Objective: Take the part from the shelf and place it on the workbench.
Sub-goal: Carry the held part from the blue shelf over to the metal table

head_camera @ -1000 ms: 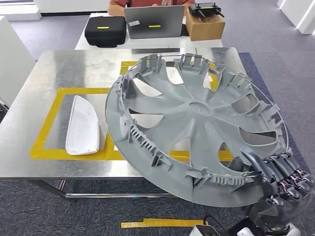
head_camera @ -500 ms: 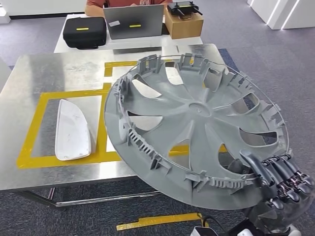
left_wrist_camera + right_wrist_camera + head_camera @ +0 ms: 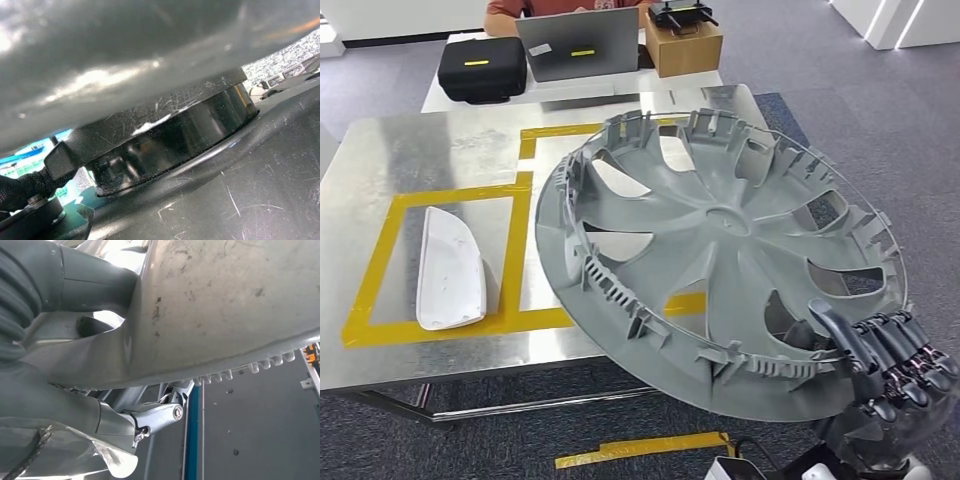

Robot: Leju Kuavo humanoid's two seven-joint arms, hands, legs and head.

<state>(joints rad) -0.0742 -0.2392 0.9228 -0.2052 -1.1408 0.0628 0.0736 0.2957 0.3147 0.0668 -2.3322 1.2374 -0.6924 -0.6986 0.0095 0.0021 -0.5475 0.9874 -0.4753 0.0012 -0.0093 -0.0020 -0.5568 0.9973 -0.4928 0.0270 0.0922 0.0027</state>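
Note:
The part is a large grey wheel cover, ribbed inner side up and tilted, hanging over the right half of the metal workbench. My right hand grips its near rim at the lower right, dark fingers on top and thumb underneath. In the right wrist view the thick grey thumb presses on the cover's scuffed surface. Yellow tape marks rectangles on the bench top, and the cover hides most of the right one.
A white curved part lies in the left taped rectangle. Behind the bench a second table carries a black case, a laptop and a cardboard box, with a person seated there. A yellow tape strip lies on the carpet.
The whole scene has slid left in the picture, so the camera has moved. The wheel cover and my right hand keep the same place in view, grip unchanged.

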